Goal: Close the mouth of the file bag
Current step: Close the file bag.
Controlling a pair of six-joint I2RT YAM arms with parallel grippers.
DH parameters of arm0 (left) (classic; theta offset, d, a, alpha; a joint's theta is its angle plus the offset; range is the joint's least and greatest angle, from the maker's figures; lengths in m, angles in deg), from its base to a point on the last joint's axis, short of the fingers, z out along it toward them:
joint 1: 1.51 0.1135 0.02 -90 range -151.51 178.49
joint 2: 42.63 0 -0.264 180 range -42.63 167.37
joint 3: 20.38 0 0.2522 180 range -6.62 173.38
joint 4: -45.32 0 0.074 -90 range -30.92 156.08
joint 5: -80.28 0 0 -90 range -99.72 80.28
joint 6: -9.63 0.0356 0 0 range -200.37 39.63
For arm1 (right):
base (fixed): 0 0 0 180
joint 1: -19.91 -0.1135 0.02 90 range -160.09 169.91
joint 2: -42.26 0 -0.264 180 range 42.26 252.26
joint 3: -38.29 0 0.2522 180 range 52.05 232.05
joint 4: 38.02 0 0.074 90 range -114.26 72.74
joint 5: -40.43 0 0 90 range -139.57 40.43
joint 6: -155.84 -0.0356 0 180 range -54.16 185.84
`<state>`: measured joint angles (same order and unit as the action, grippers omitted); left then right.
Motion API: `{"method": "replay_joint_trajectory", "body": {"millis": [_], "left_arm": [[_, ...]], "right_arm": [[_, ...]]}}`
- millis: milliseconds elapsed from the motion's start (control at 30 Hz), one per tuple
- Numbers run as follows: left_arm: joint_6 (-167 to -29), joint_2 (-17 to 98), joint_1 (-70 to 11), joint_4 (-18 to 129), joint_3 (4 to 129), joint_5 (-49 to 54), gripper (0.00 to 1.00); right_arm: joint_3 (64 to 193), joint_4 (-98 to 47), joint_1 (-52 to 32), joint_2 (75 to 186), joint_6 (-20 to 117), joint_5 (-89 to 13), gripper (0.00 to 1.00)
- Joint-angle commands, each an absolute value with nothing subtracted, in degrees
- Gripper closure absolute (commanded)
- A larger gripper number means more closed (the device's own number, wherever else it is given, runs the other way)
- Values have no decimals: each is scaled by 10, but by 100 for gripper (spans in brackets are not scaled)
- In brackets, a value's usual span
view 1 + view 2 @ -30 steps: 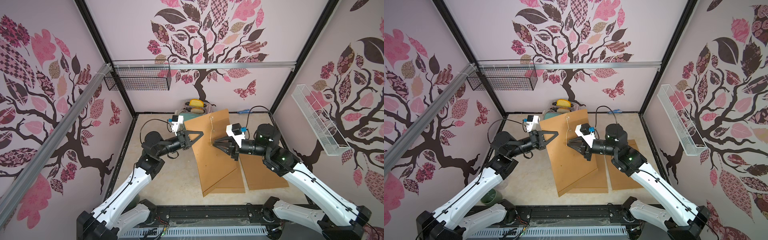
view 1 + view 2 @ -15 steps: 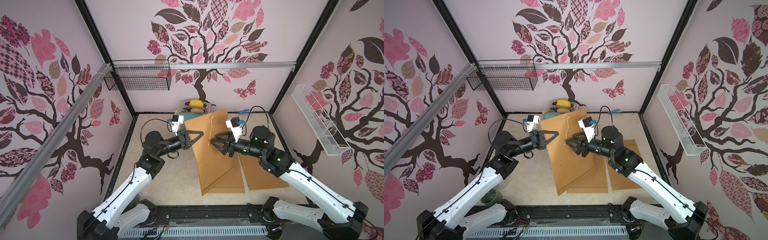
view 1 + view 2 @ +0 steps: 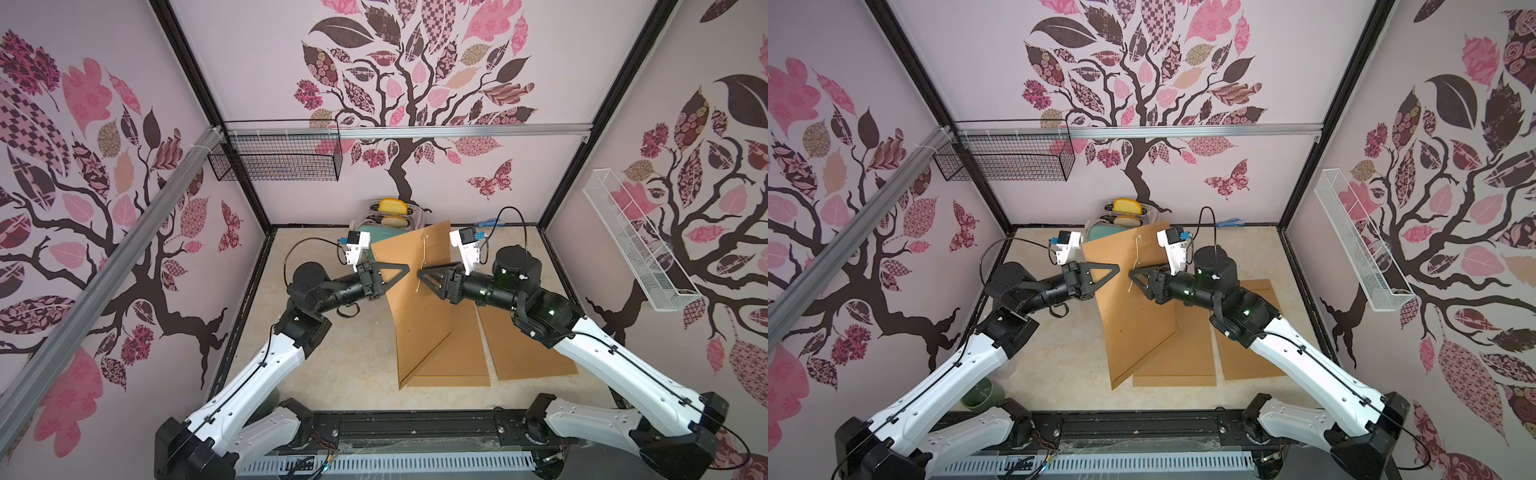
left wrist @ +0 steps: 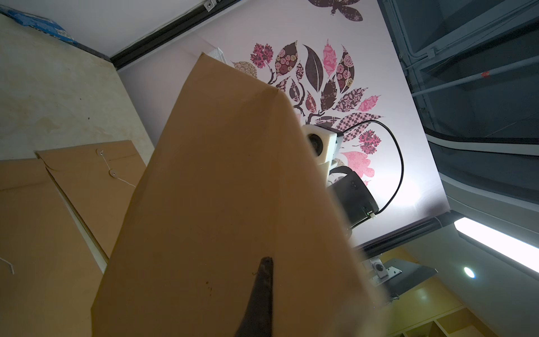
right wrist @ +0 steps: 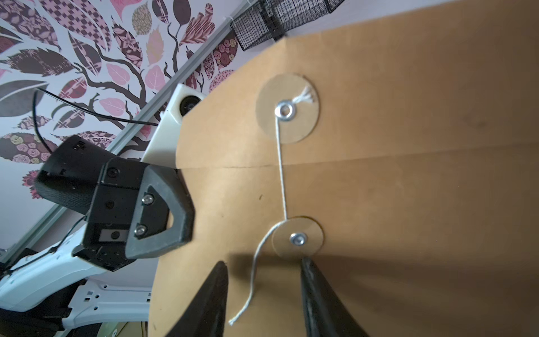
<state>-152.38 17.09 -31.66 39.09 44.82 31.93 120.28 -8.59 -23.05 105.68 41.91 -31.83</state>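
left gripper (image 3: 405,268) is clamped tight on the bag (image 3: 419,307), pinching its left edge near the flap line; bag is held tilted in the air above mid-table (image 3: 353,361), mouth end uppermost, with its bottom corner over the nearer of two flat bags (image 3: 457,357) lying side by side. right gripper (image 5: 262,262) is partly open with nothing in it, nose pointed at the bag's front face, opposite the left gripper. right wrist view: flap is down, its edge running between the two discs; string (image 5: 281,175) goes from the upper disc (image 5: 303,125) to the lower disc (image 5: 312,233), curls round one side of it, and its loose tail hangs free between the right fingers (image 5: 217,291). one fingertip sits right at the lower disc's rim; can't tell if the tips touch the paper or hover just off it. toaster (image 3: 392,214) with bread is at the back wall, behind the bag
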Motion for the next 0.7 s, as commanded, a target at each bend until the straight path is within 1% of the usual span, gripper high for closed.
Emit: {"method": "replay_joint_trajectory", "body": {"millis": [0, 33, 133, 200, 267, 333, 433, 467, 667], "left_arm": [[-1516, 168, -322, 375, 464, 326, 100], [-1517, 168, -322, 375, 464, 325, 100], [-1515, 170, -326, 373, 464, 324, 100], [-1517, 171, -327, 371, 463, 324, 100], [-1516, 170, -327, 371, 462, 324, 100], [-1517, 170, -327, 371, 461, 323, 100], [-1517, 170, -327, 371, 462, 320, 100], [-1517, 171, -327, 371, 463, 321, 100], [-1517, 171, -327, 374, 466, 319, 100]], "right_arm": [[1221, -92, -234, 1066, 405, -322, 64], [1220, -93, -235, 1068, 402, -322, 67], [1216, -104, -240, 1073, 397, -323, 69], [1220, -102, -242, 1079, 398, -321, 74], [1220, -101, -242, 1081, 400, -321, 81], [1221, -100, -242, 1081, 404, -320, 86], [1217, -101, -243, 1079, 412, -318, 98], [1215, -100, -242, 1078, 414, -320, 100], [1197, -88, -243, 1068, 424, -327, 100]]}}
